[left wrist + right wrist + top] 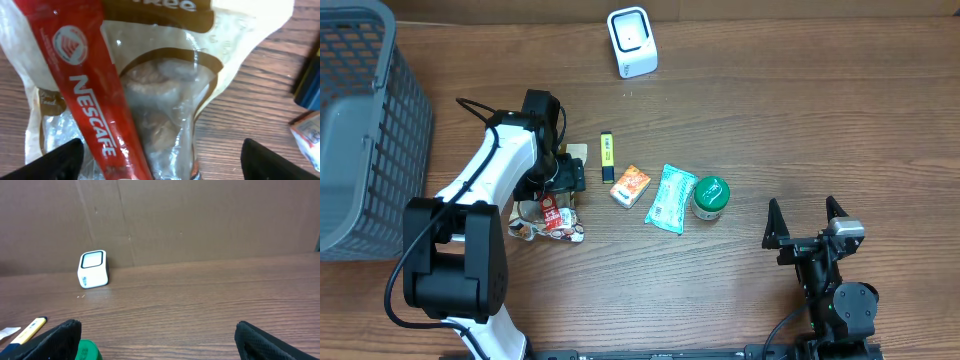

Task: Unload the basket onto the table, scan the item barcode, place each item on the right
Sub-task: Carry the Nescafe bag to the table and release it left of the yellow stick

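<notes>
The white barcode scanner (632,42) stands at the back of the table and also shows in the right wrist view, scanner (93,269). A clear snack bag (165,95) with a red Nescafe stick (90,100) on it lies on the wood, bag (552,215) at the left. My left gripper (558,180) hovers just over it, open, its fingers (55,162) wide on either side of the bag and holding nothing; left gripper (160,165). My right gripper (804,220) rests open and empty at the front right, right gripper (160,340).
A yellow pen (607,156), an orange packet (630,185), a teal pouch (671,199) and a green-lidded jar (711,197) lie in a row mid-table. A grey basket (360,130) fills the left edge. A cardboard wall (200,215) stands behind the scanner.
</notes>
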